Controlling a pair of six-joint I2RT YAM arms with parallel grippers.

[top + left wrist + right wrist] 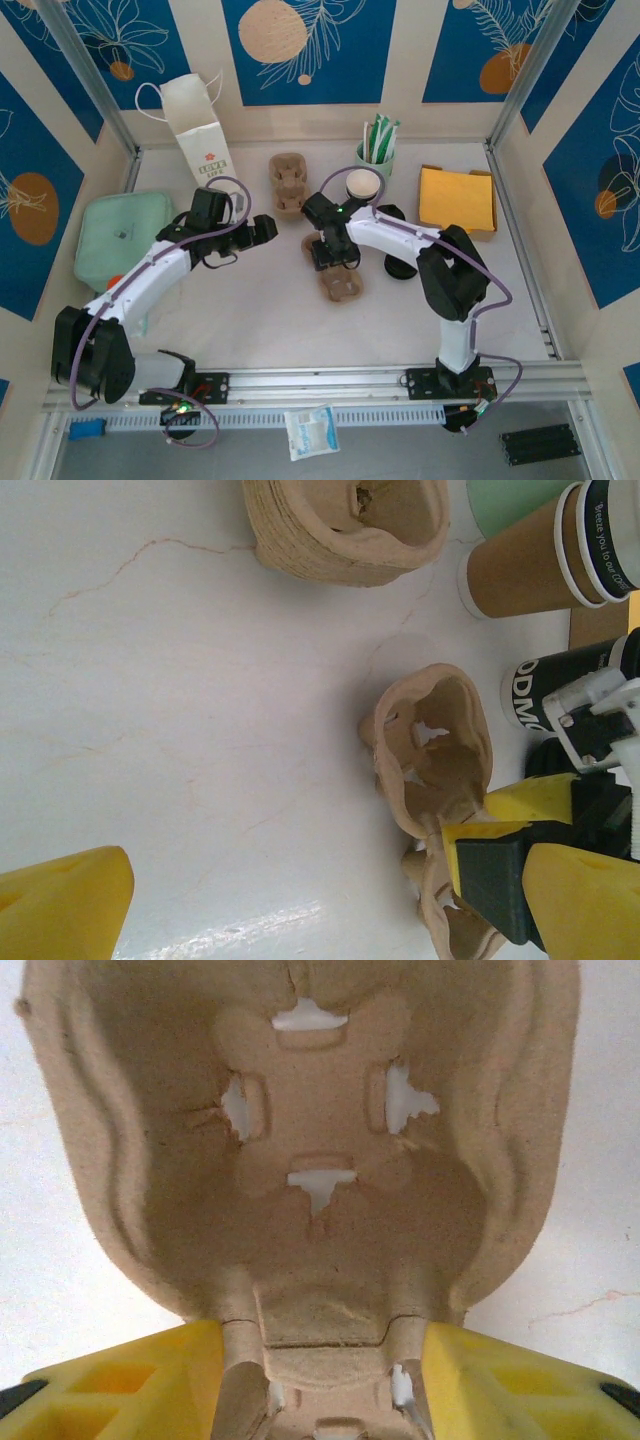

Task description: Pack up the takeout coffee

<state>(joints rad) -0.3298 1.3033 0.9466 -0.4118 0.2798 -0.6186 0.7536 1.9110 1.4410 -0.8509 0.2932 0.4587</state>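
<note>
White tabletop: we see the right gripper pinching the centre ridge of a pulp cup carrier, the left gripper gaping wide nearby, and the takeout coffee standing just beside that carrier.

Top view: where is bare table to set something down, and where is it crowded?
Bare patch: front centre of the table, between the left arm and right arm, nearer than the near carrier. Another: between right arm and right wall, nearer than the napkins. Crowded: back middle, around far carrier, cup stack, black lids.
</note>
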